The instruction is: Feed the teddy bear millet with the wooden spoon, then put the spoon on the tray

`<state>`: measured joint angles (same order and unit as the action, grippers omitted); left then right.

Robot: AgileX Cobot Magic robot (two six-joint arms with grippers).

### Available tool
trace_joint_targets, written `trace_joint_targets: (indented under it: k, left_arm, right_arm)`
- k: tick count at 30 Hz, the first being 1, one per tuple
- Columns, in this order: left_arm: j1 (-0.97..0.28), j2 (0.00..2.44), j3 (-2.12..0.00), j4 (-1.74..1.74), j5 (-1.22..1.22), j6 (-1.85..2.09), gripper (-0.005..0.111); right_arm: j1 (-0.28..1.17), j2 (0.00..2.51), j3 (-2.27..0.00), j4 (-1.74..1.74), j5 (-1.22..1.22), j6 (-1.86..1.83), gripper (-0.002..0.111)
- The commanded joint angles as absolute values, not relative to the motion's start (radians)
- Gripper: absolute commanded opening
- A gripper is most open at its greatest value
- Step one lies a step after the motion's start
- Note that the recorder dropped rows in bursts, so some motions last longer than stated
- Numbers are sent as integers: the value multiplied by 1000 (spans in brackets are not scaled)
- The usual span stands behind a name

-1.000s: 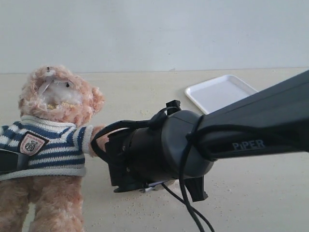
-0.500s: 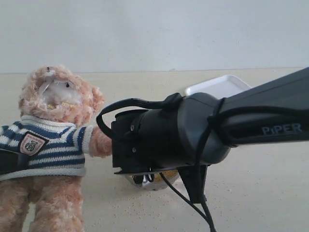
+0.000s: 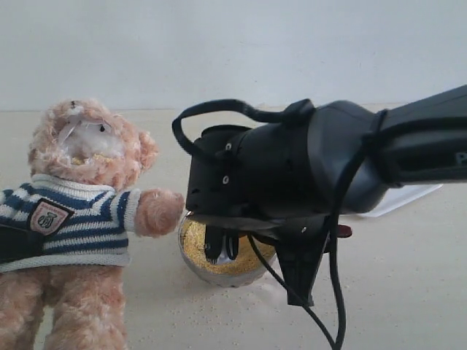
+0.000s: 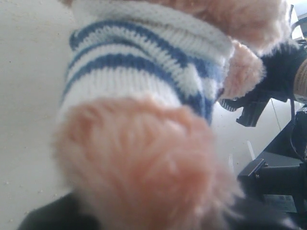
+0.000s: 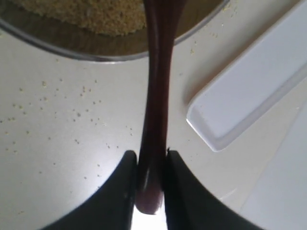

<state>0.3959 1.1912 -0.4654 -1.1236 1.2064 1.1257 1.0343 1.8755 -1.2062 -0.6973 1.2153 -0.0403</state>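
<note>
- The right gripper is closed on the wooden spoon. Its two dark fingers pinch the slim handle close to its end, and a short stub pokes out behind them.
- From the grip, the glossy reddish-brown handle runs out across the rim of the steel bowl and over the millet. The spoon's bowl lies outside the right wrist view, so I cannot tell whether it touches the grains.
- In the exterior view the right arm reaches in from 3 o'clock and fills the middle. Its gripper hangs just above the grain-filled bowl, which sits at 6 o'clock of the wrist.
- The teddy bear stands upright at 9 o'clock of the bowl. One paw stretches toward the bowl's rim, and yellowish specks cling to its muzzle.
- The tray lies flat on the counter with nothing visible on it. In the exterior view it sits at 2 o'clock of the bowl, mostly hidden behind the arm.
- Stray grains dot the counter around the bowl.
- The left gripper shows as a dark bar across the bear's striped sweater hem. The left wrist view is filled with blurred fur and sleeve, so I cannot tell whether it clamps the bear.
</note>
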Motion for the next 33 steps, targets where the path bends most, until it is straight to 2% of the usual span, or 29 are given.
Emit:
trace_joint_targets:
  k: [1,33]
  left_arm:
    - [398,1182,-463,-1147,1221,1129,5]
    - [398,1182,-463,-1147,1221,1129,5]
  right_arm:
    - [1008,1826,-1210,-648,1221,-50,0]
    - [878,1747,-1268,-287,1221,-159,0]
